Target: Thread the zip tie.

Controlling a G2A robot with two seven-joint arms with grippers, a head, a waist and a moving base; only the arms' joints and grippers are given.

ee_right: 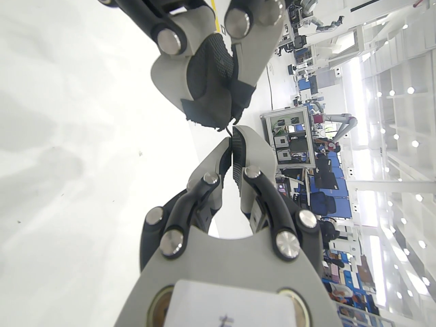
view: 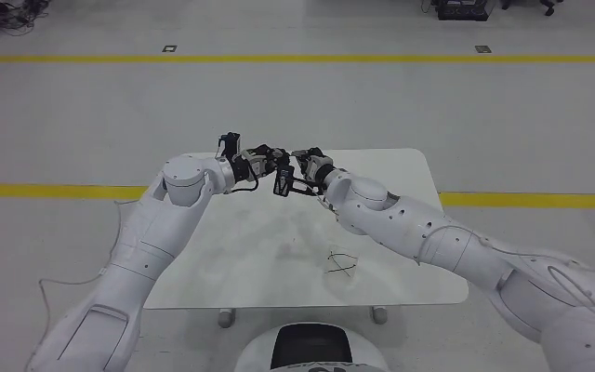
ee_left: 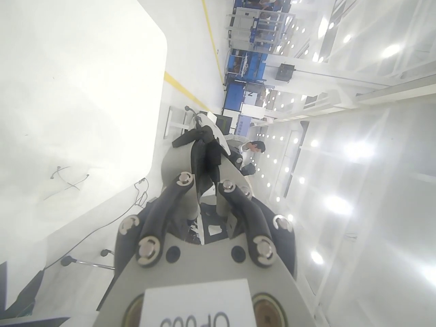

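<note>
The right gripper (ee_right: 232, 144) has its pads pressed together on a thin dark strand, probably the zip tie (ee_right: 228, 130). Dead ahead at twelve o'clock, the left gripper (ee_right: 233, 110) faces it almost tip to tip, pads also pinched together. The white table (ee_right: 78, 110) lies off at nine o'clock.
</note>
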